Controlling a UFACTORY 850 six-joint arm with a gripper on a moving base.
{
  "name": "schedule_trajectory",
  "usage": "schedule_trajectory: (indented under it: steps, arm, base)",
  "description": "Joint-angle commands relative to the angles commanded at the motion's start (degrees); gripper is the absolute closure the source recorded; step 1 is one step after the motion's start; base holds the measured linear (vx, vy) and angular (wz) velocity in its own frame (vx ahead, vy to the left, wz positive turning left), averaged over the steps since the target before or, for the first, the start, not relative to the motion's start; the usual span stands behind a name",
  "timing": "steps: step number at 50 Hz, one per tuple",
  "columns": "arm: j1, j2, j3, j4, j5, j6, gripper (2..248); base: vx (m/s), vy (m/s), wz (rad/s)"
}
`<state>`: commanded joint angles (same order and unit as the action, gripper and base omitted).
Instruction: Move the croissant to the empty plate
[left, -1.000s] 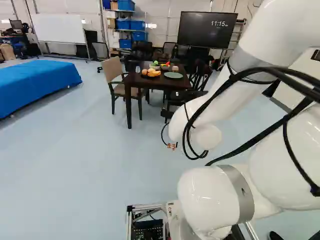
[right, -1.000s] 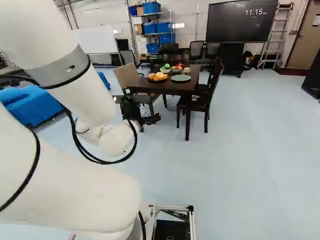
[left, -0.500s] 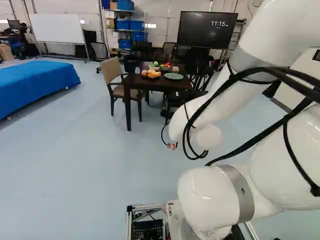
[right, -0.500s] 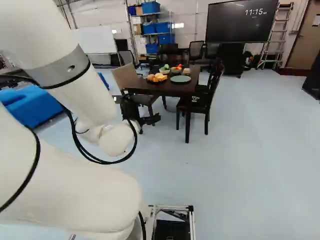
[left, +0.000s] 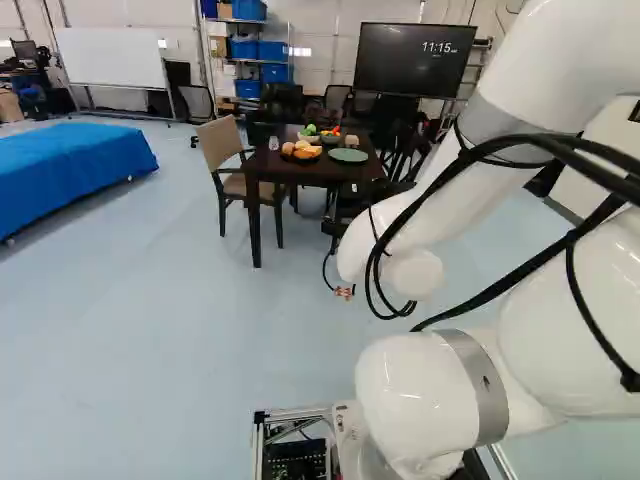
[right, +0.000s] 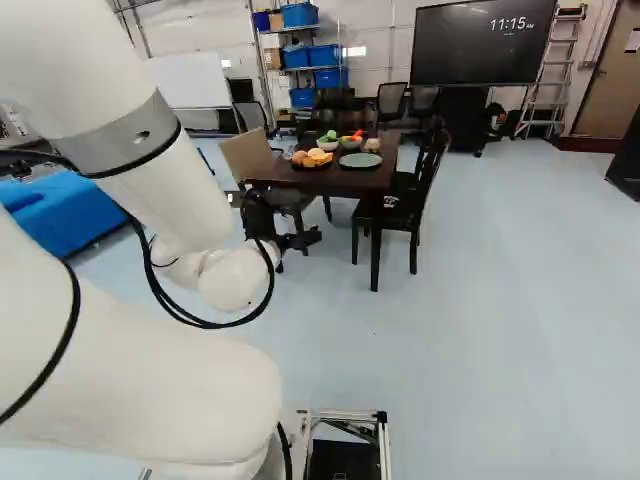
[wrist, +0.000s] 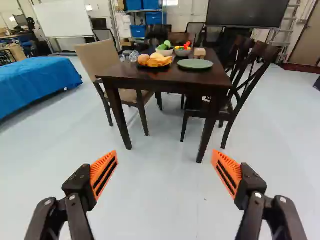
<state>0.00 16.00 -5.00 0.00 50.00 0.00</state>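
i see a table (wrist: 167, 77) | on it: dark plate (wrist: 154, 68), green plate (wrist: 195, 64) beside | white bowl (wrist: 164, 52), grey bowl (wrist: 183, 52) behind | glasses (wrist: 134, 56) | tan block (wrist: 199, 53)

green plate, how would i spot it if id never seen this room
Ahead stands a dark table with chairs around it. The green plate lies on it, beside a darker plate of food. Unlike that plate and the bowls, it holds nothing.

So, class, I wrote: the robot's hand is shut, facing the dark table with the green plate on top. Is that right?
Not quite: the wrist view shows the hand open, its fingers wide apart. It does face the dark table, with the green plate on top.
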Motion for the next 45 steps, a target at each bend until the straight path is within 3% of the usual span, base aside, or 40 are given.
schedule_trajectory:
  steps: [45]
  arm:
    - [0.0, 0.0, 0.0, 0.0, 0.0, 0.0, 3]
  base:
    - [0.110, 0.001, -0.012]
